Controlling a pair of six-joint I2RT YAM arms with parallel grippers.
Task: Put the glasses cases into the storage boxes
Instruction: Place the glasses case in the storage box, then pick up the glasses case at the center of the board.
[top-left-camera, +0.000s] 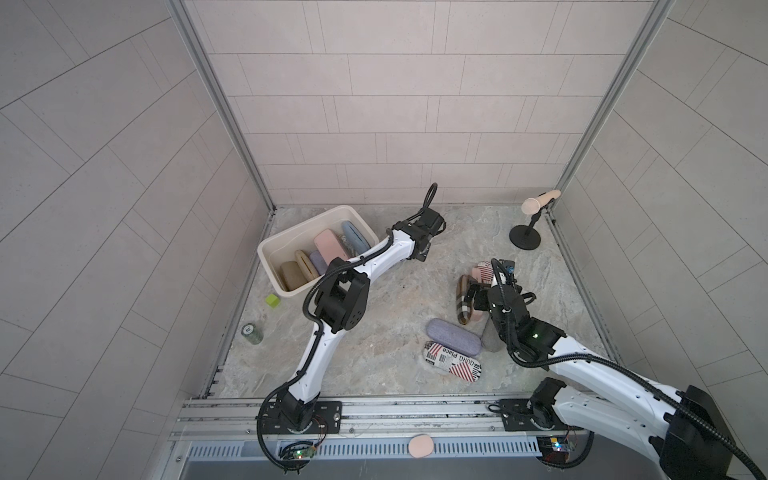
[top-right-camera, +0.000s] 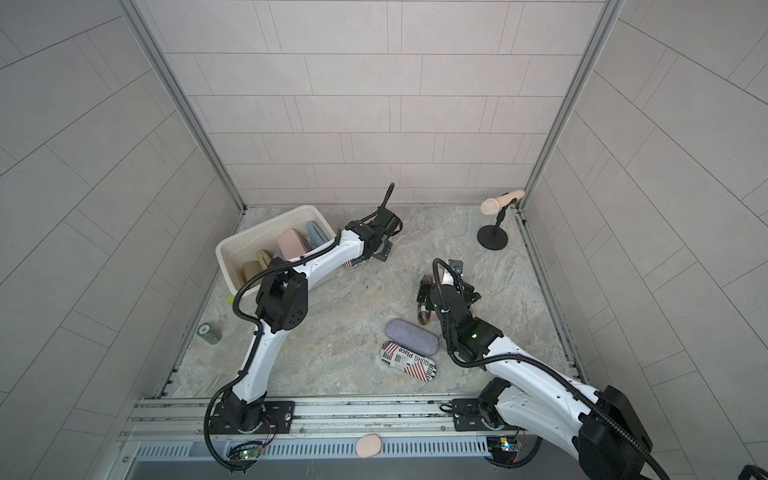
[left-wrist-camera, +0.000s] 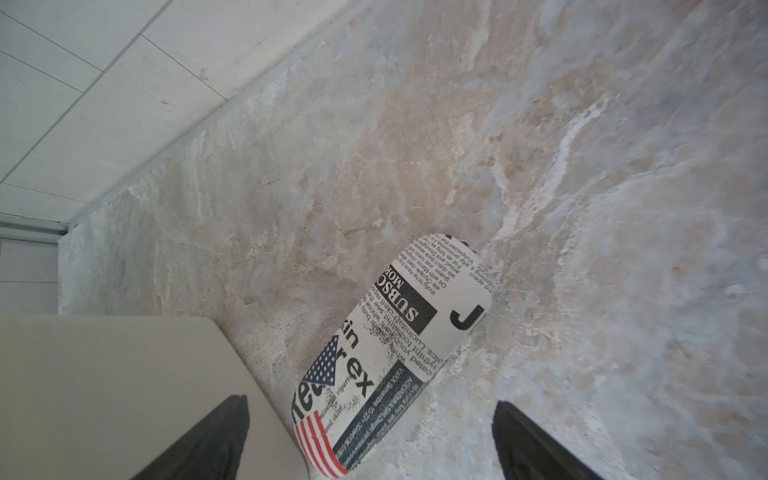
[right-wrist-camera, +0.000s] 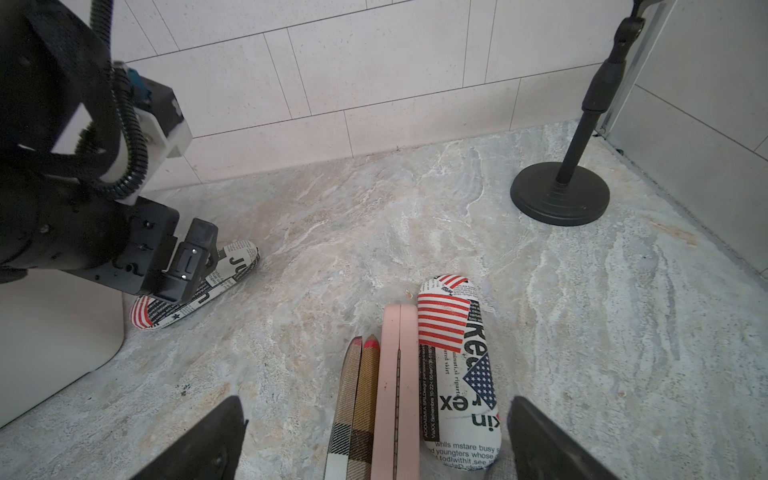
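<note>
I see left gripper (left-wrist-camera: 370, 403) spread wide, empty, over newspaper-print oblong case (left-wrist-camera: 395, 353) | right gripper (right-wrist-camera: 374, 400) likewise wide, empty

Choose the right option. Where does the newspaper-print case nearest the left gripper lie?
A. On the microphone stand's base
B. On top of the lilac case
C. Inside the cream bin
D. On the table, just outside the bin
D: the newspaper-print case lies flat on the table beside the outer wall of the bin, by the open left gripper.
</note>
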